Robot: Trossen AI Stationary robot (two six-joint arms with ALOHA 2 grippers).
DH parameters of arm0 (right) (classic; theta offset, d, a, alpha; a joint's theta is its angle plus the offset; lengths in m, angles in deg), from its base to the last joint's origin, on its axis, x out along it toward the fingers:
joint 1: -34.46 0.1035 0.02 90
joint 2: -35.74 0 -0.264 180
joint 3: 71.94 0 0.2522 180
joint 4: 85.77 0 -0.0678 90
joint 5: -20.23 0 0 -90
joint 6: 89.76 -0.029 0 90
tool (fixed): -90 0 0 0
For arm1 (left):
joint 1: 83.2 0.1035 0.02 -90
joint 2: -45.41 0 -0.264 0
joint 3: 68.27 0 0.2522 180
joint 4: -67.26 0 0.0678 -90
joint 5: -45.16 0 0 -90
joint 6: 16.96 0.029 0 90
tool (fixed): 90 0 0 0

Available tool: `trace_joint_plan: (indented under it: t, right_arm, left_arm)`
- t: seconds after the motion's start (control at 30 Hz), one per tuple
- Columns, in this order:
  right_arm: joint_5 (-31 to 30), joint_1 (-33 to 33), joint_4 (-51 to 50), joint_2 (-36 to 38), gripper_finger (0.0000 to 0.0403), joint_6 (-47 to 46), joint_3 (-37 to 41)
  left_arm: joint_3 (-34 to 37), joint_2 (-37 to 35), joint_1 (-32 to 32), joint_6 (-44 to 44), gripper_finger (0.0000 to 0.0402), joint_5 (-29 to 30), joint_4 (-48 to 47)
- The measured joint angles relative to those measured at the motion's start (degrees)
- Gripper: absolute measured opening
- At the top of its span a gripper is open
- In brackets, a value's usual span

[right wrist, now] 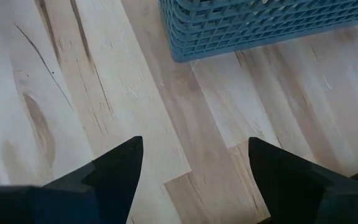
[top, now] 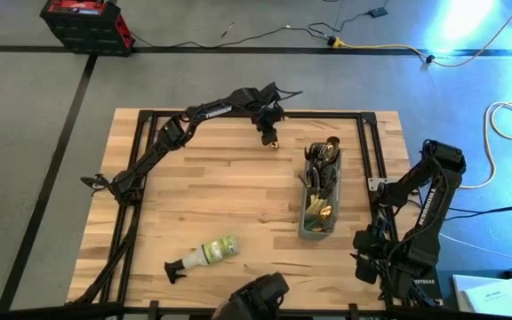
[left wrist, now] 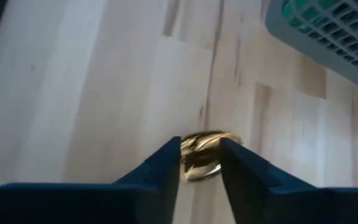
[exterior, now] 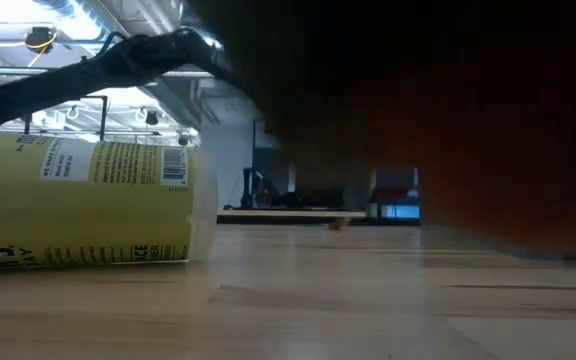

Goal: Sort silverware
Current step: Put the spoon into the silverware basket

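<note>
Left arm reaches across the far side of the wooden table [top: 220,187]. Left gripper [top: 269,138] is near the far edge, just beside the far end of the grey mesh caddy [top: 308,229] but apart from it.

In the left wrist view the left gripper [left wrist: 201,163] has its two dark fingers [left wrist: 166,171] drawn in close on a gold piece of silverware [left wrist: 202,155]. The piece sits between the fingertips, with its rounded gold end sticking out past them. It looks pinched; whether it is a spoon or a fork cannot be told. In the high view the same gold piece [top: 274,143] shows as a small glint under the gripper, above the tabletop.

The rest of the silverware [top: 321,182] stands in the caddy, gold and dark handles mixed, spread along its length. A corner of the caddy [left wrist: 328,31] shows in the left wrist view, with something green inside.

Right arm waits at the right edge of the table. Right gripper [right wrist: 194,168] hovers over bare wood with fingers spread wide, holding nothing, near the caddy's corner [right wrist: 229,31].

A spray bottle [top: 204,255] with a yellow label lies on its side near the front edge, well apart from the caddy. It fills the left of the low view [exterior: 78,200].
</note>
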Motion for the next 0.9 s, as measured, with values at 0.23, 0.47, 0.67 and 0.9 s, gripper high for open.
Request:
trace_joint_plan:
  t: [0.23,0.47,0.67,0.9]
  right_arm:
    - [0.0,0.0,0.0,0.0,0.0273,0.0,0.0]
    - [0.0,0.0,0.0,0.0,0.0273,0.0,0.0]
    - [0.0,0.0,-0.6,0.0,0.0273,1.7,0.0]
    - [1.0,0.0,-6.7,0.0,0.0258,2.5,-2.2]
  left_arm:
    - [0.0,0.0,-2.2,-4.2,0.0007,11.5,0.8]
    - [0.0,0.0,-1.8,0.4,0.0,11.7,-2.1]
    - [0.0,0.0,-3.0,5.8,0.0,13.8,-3.0]
    - [-0.9,-0.2,-3.7,9.1,0.0,16.1,-0.7]
